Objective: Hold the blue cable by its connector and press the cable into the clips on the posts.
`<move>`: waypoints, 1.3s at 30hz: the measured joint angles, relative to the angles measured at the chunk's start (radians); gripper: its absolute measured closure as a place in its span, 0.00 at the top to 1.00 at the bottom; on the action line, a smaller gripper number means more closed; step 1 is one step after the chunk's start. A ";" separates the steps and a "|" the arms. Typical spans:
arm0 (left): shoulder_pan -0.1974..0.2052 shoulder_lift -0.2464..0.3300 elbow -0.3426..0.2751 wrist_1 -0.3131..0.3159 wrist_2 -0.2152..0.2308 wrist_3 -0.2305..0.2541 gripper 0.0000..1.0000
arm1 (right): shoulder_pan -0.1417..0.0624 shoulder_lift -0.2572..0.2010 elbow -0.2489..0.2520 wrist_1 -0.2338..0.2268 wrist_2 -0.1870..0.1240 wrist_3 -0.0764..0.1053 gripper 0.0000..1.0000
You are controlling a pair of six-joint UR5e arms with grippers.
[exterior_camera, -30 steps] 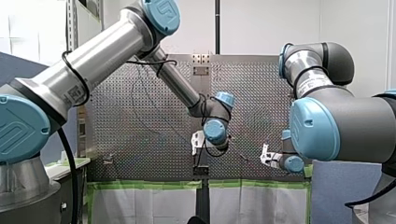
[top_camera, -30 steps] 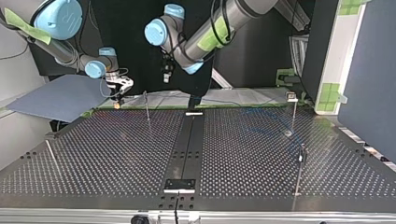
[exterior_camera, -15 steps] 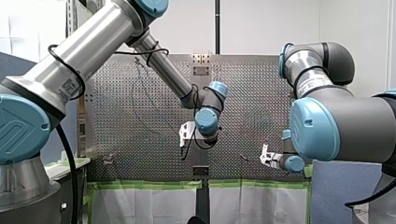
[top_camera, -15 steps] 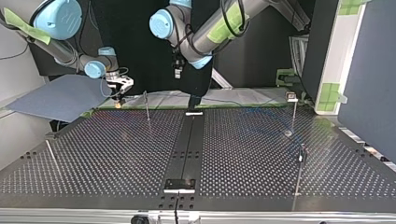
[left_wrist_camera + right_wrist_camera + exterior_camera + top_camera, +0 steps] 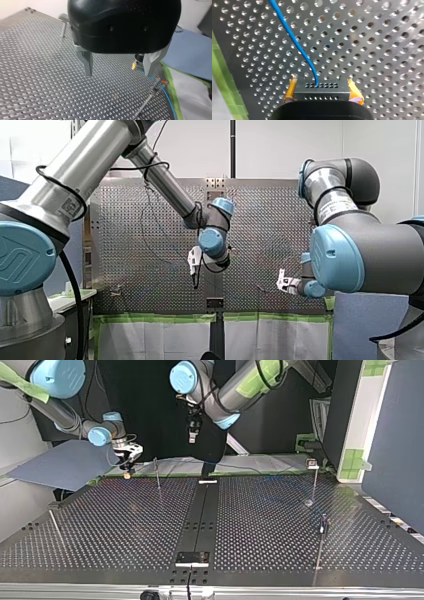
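Right wrist view first: my right gripper (image 5: 321,85) is clamped on the black connector (image 5: 322,94), with a yellow pad (image 5: 290,90) pressed against each end. The blue cable (image 5: 294,40) leaves the connector's holed face and runs away ahead of the gripper over the perforated table (image 5: 374,50). Green tape (image 5: 222,82) edges the table off to one side.

Over to the top view: that right gripper hangs low at the table's far edge, at the view's left, its yellow tip just above the surface. A thin post (image 5: 158,476) stands upright just beside it. Two more posts (image 5: 315,482) stand at the view's right, and a faint blue line of cable crosses the table near them.

My left gripper (image 5: 118,74) is high up, near the middle of the top view and well apart from the table. Its own camera shows the metal fingers (image 5: 87,62) spread wide, nothing held between them, only perforated plate and a small orange tip in view below. Past one finger, the blue cable runs along the table's edge beside the green tape. An orange-tipped post (image 5: 150,96) rises close to it; whether cable and post touch, I cannot tell
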 joint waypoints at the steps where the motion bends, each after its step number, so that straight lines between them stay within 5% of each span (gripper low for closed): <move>1: 0.003 0.007 -0.007 0.007 0.007 -0.007 0.99 | 0.000 -0.008 0.005 0.000 0.003 -0.001 0.00; 16: 0.064 0.140 -0.140 0.113 0.139 -0.140 0.99 | 0.007 -0.131 0.075 0.001 0.046 -0.004 0.00; 26: 0.140 0.231 -0.231 0.148 0.230 -0.227 0.99 | 0.038 -0.223 0.103 0.040 0.095 -0.003 0.00; 39: 0.197 0.339 -0.339 0.158 0.338 -0.182 0.99 | 0.065 -0.343 0.106 0.145 0.157 -0.004 0.00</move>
